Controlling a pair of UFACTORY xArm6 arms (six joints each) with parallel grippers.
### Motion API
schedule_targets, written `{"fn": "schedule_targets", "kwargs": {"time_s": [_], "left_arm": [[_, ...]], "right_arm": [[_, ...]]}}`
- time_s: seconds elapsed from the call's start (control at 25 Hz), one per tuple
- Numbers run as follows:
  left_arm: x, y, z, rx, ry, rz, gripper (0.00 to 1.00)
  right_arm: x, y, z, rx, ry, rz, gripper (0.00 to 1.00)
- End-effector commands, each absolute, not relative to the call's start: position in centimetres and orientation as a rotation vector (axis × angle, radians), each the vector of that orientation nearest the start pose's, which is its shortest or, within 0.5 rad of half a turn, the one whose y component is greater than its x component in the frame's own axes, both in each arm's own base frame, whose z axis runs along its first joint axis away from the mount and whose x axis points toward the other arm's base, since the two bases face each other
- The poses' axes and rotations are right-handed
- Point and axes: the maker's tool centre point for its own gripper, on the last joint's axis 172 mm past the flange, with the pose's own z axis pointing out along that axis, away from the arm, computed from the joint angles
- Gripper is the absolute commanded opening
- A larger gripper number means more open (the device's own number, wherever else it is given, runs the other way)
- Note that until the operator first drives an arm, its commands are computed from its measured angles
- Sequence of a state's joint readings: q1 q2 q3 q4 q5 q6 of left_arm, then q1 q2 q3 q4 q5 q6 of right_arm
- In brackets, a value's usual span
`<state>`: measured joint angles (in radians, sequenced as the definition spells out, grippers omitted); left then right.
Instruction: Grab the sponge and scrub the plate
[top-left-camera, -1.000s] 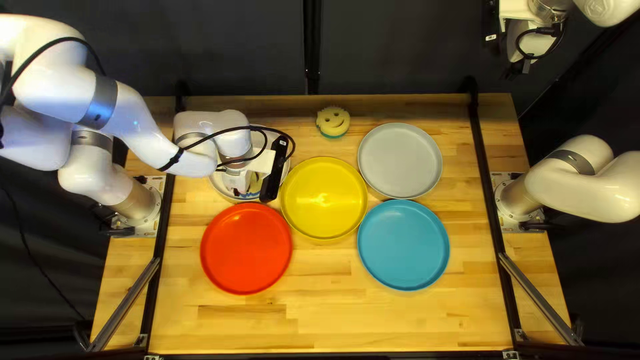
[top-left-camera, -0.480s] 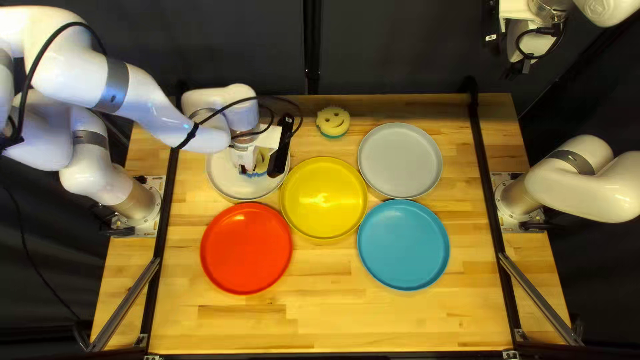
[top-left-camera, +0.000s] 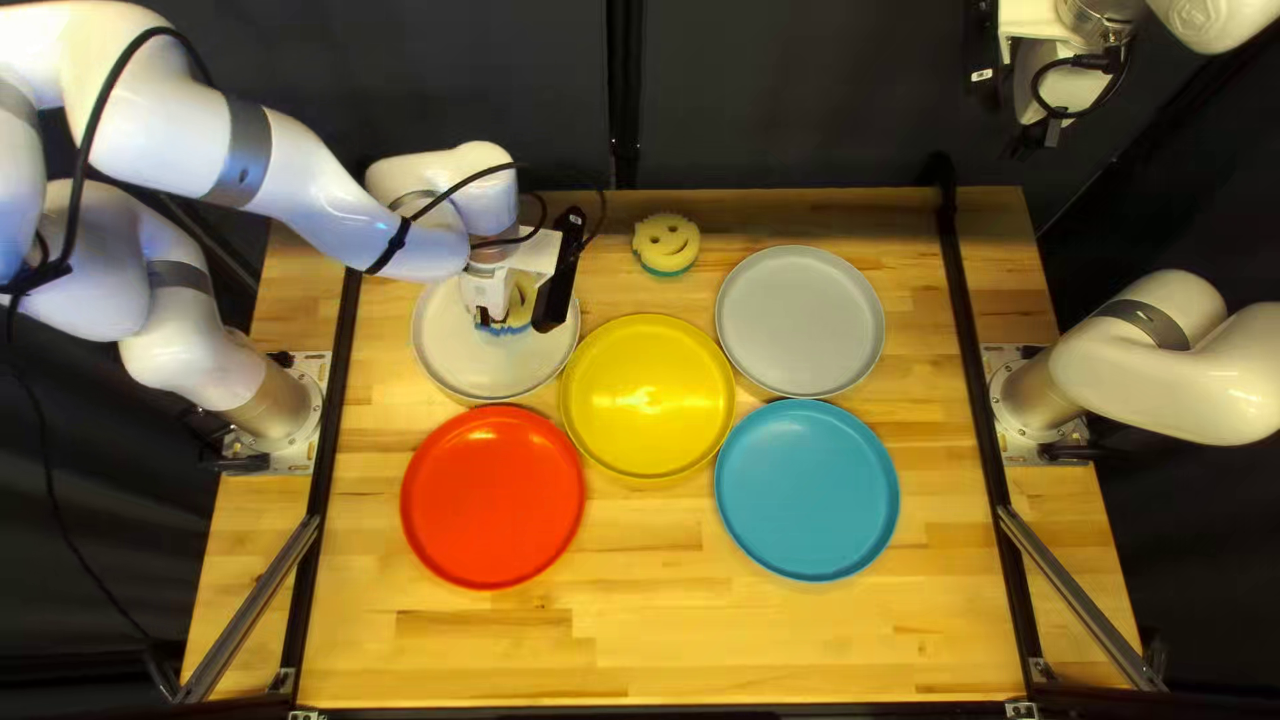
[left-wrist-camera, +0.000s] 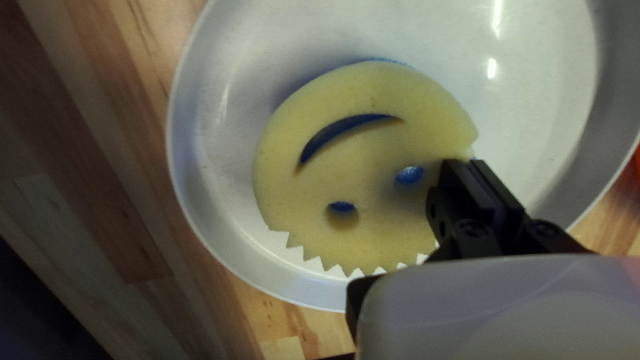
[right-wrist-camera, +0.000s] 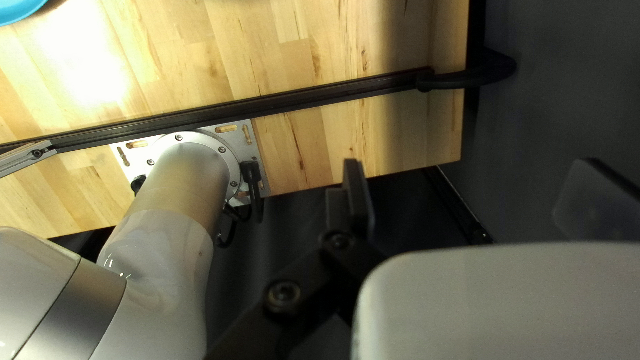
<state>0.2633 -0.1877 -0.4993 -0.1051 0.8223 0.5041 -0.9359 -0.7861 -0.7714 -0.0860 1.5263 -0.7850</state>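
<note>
Wooden table (top-left-camera: 667,627); left gripper (top-left-camera: 488,318) apparently pinches smiling, jagged-edged yellow sponge (left-wrist-camera: 373,150); right gripper (top-left-camera: 1035,139) spread

Bare wood (top-left-camera: 640,656) gives us passage along the near edge and between the blue plate (top-left-camera: 807,490) and right rail (top-left-camera: 984,400). Our left arm (top-left-camera: 304,187) blocks the far left; the red plate (top-left-camera: 492,496), yellow plate (top-left-camera: 648,396) and far sponge (top-left-camera: 666,243) are lower obstacles.
</note>
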Motion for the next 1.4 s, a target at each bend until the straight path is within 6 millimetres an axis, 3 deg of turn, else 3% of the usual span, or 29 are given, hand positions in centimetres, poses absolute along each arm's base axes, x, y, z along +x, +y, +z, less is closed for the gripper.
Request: {"fn": "schedule_targets", "kwargs": {"time_s": [0.04, 0.24, 0.44, 1.4], "left_arm": [[30.0, 3.3, 6.6, -3.261, 0.232, 0.162, 0.00], [28.7, 0.5, 6.6, -3.281, 0.210, 0.168, 0.00], [27.9, 1.0, 5.8, -3.291, 0.195, 0.173, 0.00], [26.6, 10.8, 4.8, -3.322, 0.113, 0.156, 0.00]], "right_arm": [[13.8, -22.6, 31.3, -3.212, 0.239, 0.072, 1.00], [13.8, -22.6, 31.3, -3.212, 0.239, 0.072, 1.00], [13.8, -22.6, 31.3, -3.212, 0.239, 0.072, 1.00], [13.8, -22.6, 31.3, -3.212, 0.239, 0.072, 1.00]]}}
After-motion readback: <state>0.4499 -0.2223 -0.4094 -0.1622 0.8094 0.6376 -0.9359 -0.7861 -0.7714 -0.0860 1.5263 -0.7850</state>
